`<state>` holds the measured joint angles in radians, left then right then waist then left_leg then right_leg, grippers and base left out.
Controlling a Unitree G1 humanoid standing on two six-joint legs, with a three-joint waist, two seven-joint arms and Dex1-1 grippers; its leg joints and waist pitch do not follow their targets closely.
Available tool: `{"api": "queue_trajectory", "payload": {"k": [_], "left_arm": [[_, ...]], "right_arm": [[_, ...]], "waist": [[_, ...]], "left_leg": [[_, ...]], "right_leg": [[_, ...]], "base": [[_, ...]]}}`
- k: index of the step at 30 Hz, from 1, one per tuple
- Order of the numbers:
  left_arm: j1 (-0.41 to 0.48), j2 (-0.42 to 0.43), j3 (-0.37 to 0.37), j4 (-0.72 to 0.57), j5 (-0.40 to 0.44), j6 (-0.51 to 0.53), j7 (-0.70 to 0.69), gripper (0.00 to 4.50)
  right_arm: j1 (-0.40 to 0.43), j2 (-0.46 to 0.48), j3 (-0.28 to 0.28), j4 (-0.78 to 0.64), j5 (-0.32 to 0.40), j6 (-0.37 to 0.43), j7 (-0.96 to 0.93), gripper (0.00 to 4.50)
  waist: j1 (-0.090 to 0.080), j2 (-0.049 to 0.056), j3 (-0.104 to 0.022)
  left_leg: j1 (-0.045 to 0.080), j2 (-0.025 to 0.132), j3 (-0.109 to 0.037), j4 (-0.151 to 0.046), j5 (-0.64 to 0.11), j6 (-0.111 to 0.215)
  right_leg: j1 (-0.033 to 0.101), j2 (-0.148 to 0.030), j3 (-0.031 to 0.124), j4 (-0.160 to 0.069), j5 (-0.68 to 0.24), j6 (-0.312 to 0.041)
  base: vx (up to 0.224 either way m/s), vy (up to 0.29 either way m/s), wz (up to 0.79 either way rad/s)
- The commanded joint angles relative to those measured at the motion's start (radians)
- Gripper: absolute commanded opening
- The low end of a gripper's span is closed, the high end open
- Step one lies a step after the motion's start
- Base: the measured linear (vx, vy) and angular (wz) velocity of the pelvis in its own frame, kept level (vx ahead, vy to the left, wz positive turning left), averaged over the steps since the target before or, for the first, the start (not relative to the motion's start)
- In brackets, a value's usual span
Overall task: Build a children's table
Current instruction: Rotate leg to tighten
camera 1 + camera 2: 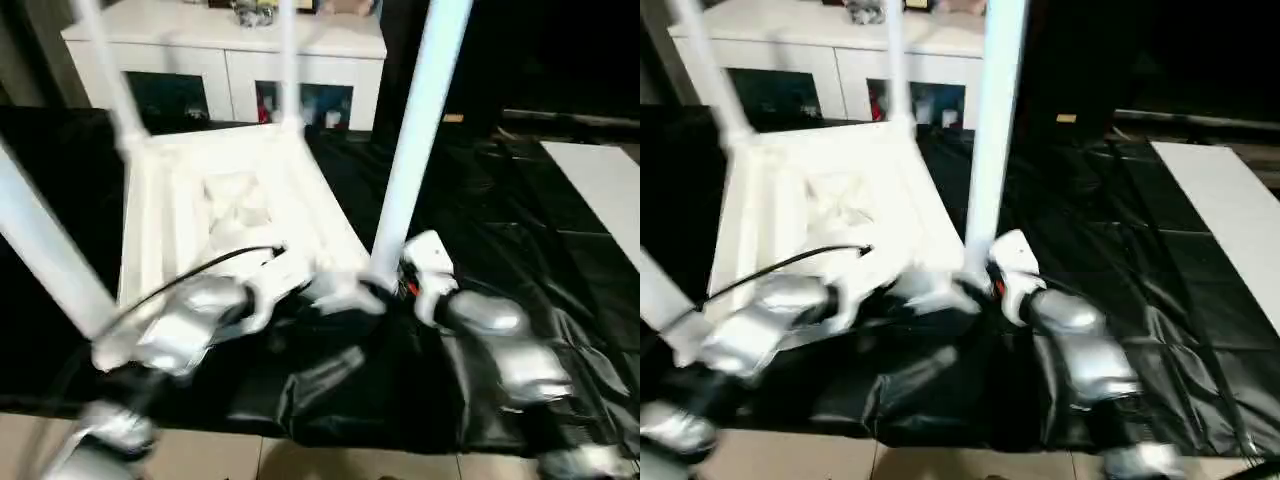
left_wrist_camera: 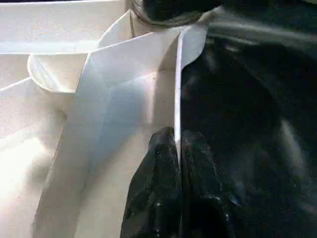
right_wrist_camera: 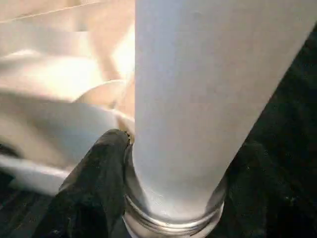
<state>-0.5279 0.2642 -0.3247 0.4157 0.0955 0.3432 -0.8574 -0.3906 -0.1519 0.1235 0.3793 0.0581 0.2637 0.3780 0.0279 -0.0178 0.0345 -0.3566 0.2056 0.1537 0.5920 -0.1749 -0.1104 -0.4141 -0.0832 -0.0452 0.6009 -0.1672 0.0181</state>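
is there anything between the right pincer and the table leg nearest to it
Nothing visible. The right pincer already sits around the base of the near leg, one black finger against the tube where it meets the tabletop's corner socket. The left pincer is apart from it, pinched on the tabletop's thin edge.

The children's table lies upside down on a plastic sheet spread over the floor, with legs standing up from its corner sockets. Two legs rise at the far corners, one at the near left corner, and one at the near right corner. A cabinet stands behind the table (against the back of the scene). The left end effector sits at the near edge, pinching the rim. The right end effector appears to straddle the base of the near right leg, just beside the socket. A flat panel lies well apart, to the right.
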Motion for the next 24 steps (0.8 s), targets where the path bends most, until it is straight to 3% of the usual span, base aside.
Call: {"api": "queue_trajectory", "payload": {"k": [1,3,5,7,8,9,10,12,15,16,18,20,21,22,23,24], "left_arm": [[-0.028,-0.064,-0.008,0.06,0.016,-0.006,0.117,0.0],[-0.059,-0.107,-0.009,0.095,0.041,-0.003,0.183,0.0],[-0.087,-0.145,-0.015,0.124,0.058,-0.015,0.228,0.0],[-0.106,-0.155,-0.021,0.141,0.07,-0.036,0.243,0.0],[-0.109,-0.151,-0.023,0.142,0.07,-0.046,0.235,0.0],[-0.111,-0.149,-0.024,0.144,0.071,-0.052,0.232,0.0],[-0.108,-0.141,-0.023,0.14,0.07,-0.058,0.222,0.0],[-0.097,-0.12,-0.026,0.13,0.071,-0.076,0.189,0.0],[-0.069,-0.082,-0.025,0.108,0.069,-0.099,0.138,0.0],[-0.069,-0.082,-0.025,0.108,0.069,-0.099,0.138,0.0],[-0.047,-0.047,-0.022,0.081,0.06,-0.106,0.1,0.0],[-0.039,-0.038,-0.021,0.07,0.053,-0.105,0.084,0.0],[-0.021,-0.006,-0.031,0.046,0.033,-0.145,0.011,0.0],[-0.015,0.004,-0.033,0.035,0.024,-0.15,-0.015,0.0],[-0.003,0.031,-0.046,0.016,0.008,-0.17,-0.075,0.0],[0.003,0.046,-0.052,0.006,0.0,-0.177,-0.105,0.0]], "right_arm": [[-0.014,0.057,0.009,0.097,-0.031,0.051,-0.11,2.59],[-0.052,0.108,-0.008,0.158,-0.049,0.061,-0.221,2.59],[-0.088,0.164,-0.034,0.21,-0.045,0.062,-0.306,2.59],[-0.109,0.192,-0.028,0.222,-0.055,0.042,-0.315,2.59],[-0.106,0.2,-0.031,0.206,-0.037,0.024,-0.28,2.59],[-0.105,0.205,-0.034,0.196,-0.023,0.009,-0.258,3.14],[-0.097,0.195,-0.026,0.168,-0.022,-0.011,-0.231,3.14],[-0.083,0.162,-0.013,0.12,-0.036,-0.036,-0.202,3.42],[-0.057,0.078,-0.024,0.032,-0.033,-0.026,-0.139,3.64],[-0.057,0.078,-0.024,0.032,-0.033,-0.026,-0.139,3.64],[-0.023,-0.033,-0.014,-0.041,-0.035,-0.03,-0.027,3.64],[-0.011,-0.067,-0.011,-0.064,-0.033,-0.034,0.012,3.64],[0.028,-0.144,-0.009,-0.134,0.026,-0.026,0.164,3.64],[0.042,-0.171,-0.003,-0.156,0.041,-0.026,0.215,3.64],[0.072,-0.217,0.011,-0.192,0.062,-0.028,0.304,3.64],[0.088,-0.24,0.019,-0.208,0.069,-0.032,0.347,3.64]], "waist": [[-0.006,-0.006,-0.037],[-0.011,0.0,-0.039],[-0.013,0.001,-0.038],[-0.015,0.002,-0.035],[-0.015,0.007,-0.036],[-0.015,0.005,-0.04],[-0.012,0.006,-0.041],[-0.008,-0.001,-0.04],[0.002,-0.003,-0.042],[0.003,-0.004,-0.043],[0.008,-0.007,-0.042],[0.013,-0.008,-0.042],[0.017,-0.011,-0.044],[0.023,-0.01,-0.046],[0.026,0.002,-0.044],[0.026,-0.004,-0.044]], "left_leg": [[0.009,-0.007,-0.002,-0.077,-0.471,-0.001],[0.006,-0.006,-0.006,-0.085,-0.475,-0.003],[0.015,-0.004,-0.006,-0.088,-0.503,0.0],[0.019,-0.004,-0.007,-0.09,-0.534,0.004],[0.02,0.0,-0.01,-0.094,-0.548,0.006],[0.015,0.003,-0.012,-0.099,-0.541,0.008],[0.011,0.004,-0.01,-0.102,-0.519,0.01],[0.009,0.003,-0.005,-0.101,-0.501,0.017],[0.002,0.004,0.001,-0.102,-0.447,0.031],[0.001,0.005,0.004,-0.102,-0.424,0.034],[0.004,0.006,0.01,-0.099,-0.402,0.04],[0.004,0.007,0.014,-0.096,-0.386,0.049],[0.0,0.005,0.015,-0.096,-0.361,0.061],[-0.003,0.012,0.014,-0.097,-0.33,0.07],[-0.001,0.012,0.016,-0.096,-0.323,0.074],[-0.003,0.01,0.018,-0.095,-0.324,0.077]], "right_leg": [[0.018,-0.034,0.003,-0.125,-0.687,-0.034],[0.026,-0.032,-0.001,-0.125,-0.648,-0.042],[0.023,-0.031,-0.008,-0.134,-0.623,-0.051],[0.024,-0.033,-0.02,-0.14,-0.622,-0.053],[0.031,-0.038,-0.024,-0.142,-0.611,-0.052],[0.038,-0.042,-0.021,-0.138,-0.571,-0.06],[0.04,-0.043,-0.016,-0.132,-0.535,-0.072],[0.038,-0.045,-0.009,-0.13,-0.518,-0.083],[0.044,-0.045,-0.002,-0.122,-0.477,-0.096],[0.044,-0.045,0.002,-0.119,-0.456,-0.105],[0.042,-0.045,0.003,-0.119,-0.453,-0.111],[0.041,-0.047,0.006,-0.119,-0.463,-0.114],[0.05,-0.046,0.005,-0.119,-0.457,-0.109],[0.051,-0.048,0.009,-0.112,-0.42,-0.11],[0.047,-0.046,0.01,-0.111,-0.416,-0.12],[0.048,-0.045,0.01,-0.114,-0.419,-0.121]], "base": [[0.0,0.0,0.0],[0.0,0.0,0.0],[0.0,0.0,0.0],[0.0,0.0,0.0],[0.0,0.0,0.0],[0.0,0.0,0.0],[0.0,0.0,0.0],[0.0,0.0,0.0],[0.0,0.0,0.0],[0.0,0.0,0.0],[0.0,0.0,0.0],[0.0,0.0,0.0],[0.0,0.0,0.0],[0.0,0.0,0.0],[0.0,0.0,0.0],[0.0,0.0,0.0]]}}
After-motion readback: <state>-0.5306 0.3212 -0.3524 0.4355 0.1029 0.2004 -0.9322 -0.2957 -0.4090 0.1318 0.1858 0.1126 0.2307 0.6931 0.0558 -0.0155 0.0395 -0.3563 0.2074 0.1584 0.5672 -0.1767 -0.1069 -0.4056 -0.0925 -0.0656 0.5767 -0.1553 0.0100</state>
